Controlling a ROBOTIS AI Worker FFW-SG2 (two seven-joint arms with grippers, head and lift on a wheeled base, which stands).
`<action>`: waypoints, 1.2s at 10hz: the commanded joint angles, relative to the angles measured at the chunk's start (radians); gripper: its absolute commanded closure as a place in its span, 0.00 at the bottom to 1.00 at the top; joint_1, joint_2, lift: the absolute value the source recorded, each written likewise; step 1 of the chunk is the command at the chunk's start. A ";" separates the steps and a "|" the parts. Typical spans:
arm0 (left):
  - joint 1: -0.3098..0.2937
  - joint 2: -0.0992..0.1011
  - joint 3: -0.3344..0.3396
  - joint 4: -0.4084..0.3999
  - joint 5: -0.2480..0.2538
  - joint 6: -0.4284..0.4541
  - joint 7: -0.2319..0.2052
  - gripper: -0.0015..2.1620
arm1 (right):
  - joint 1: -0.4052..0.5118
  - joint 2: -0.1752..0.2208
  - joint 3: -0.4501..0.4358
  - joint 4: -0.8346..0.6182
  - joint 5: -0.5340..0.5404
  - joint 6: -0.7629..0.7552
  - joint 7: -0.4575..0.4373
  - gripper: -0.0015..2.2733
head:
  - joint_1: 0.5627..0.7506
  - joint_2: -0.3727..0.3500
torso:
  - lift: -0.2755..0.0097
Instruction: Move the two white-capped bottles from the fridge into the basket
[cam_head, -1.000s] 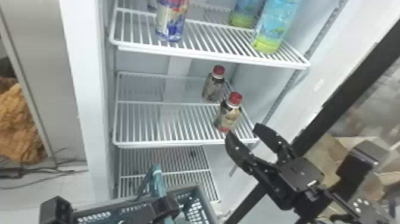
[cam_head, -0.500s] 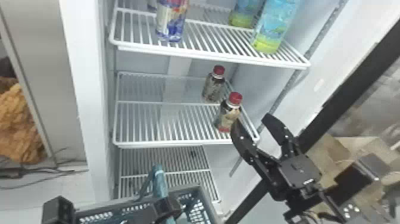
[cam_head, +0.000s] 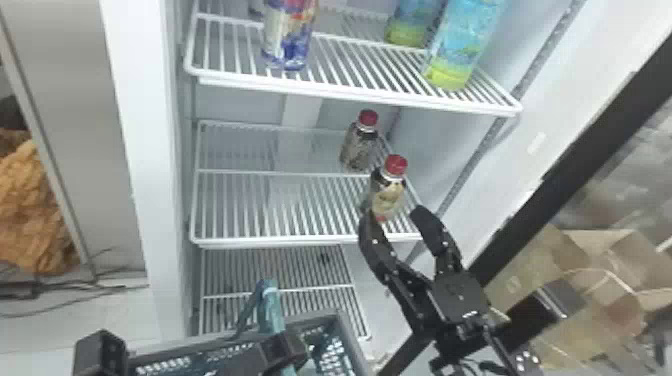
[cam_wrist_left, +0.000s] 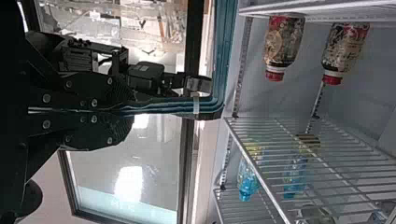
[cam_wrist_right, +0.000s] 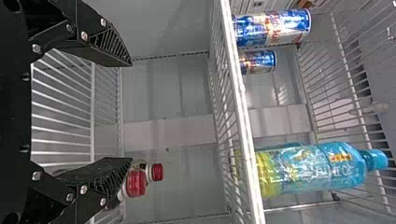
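Left end effector (cam_head: 280, 352), low at the near left, is pinching the teal handle (cam_head: 270, 310) of the basket (cam_head: 352, 340). Beyond it to the right, I have the right end effector (cam_head: 393, 214) spread wide, by the nearer red-capped bottle (cam_head: 388, 195); I can't tell if a finger touches it. That bottle stands on the right of the fridge's middle shelf (cam_head: 280, 243), with the other red-capped bottle (cam_head: 359, 145) upright farther back, slightly left.
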 joint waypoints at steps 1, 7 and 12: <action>0.003 0.000 0.002 0.000 0.000 0.000 0.000 0.52 | 0.007 0.000 0.002 -0.002 -0.007 0.000 -0.007 0.16 | 0.70 0.03 | 0.05; -0.004 0.005 -0.006 0.000 0.000 0.002 0.000 0.52 | 0.014 0.001 0.004 -0.012 -0.017 0.000 -0.016 0.16 | 0.70 0.03 | 0.05; -0.004 0.006 -0.008 0.000 0.000 0.010 0.000 0.52 | 0.016 0.001 0.004 -0.012 -0.017 0.000 -0.016 0.16 | 0.70 0.03 | 0.05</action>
